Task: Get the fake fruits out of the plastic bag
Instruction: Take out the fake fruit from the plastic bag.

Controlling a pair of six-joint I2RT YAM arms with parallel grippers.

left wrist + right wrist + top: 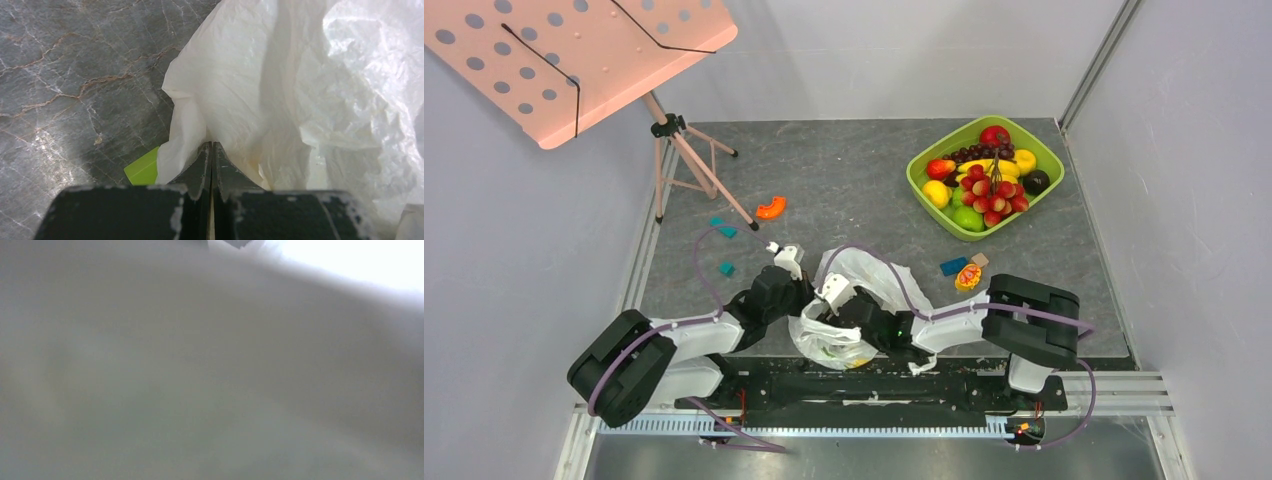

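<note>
Left wrist: end effector (212, 146) tight on bag (280, 90)

- We see a robot lab, not a home or shop: a left arm (686, 338) and a right arm (969, 322) are bolted side by side to a metal rail (874, 425) at the near edge of a table (854, 170).
- Plain pale panels (904, 50) wall the table in on three sides, like a test cell.
- Purple cables (698, 258) loop bare along the arms.
- The things on the table read as props: plastic fruit (992, 190) in a green tray (921, 160), a bag (864, 268) and small blocks (726, 268).
- A pink perforated stand (584, 60) sits on a tripod at the far left.
</note>
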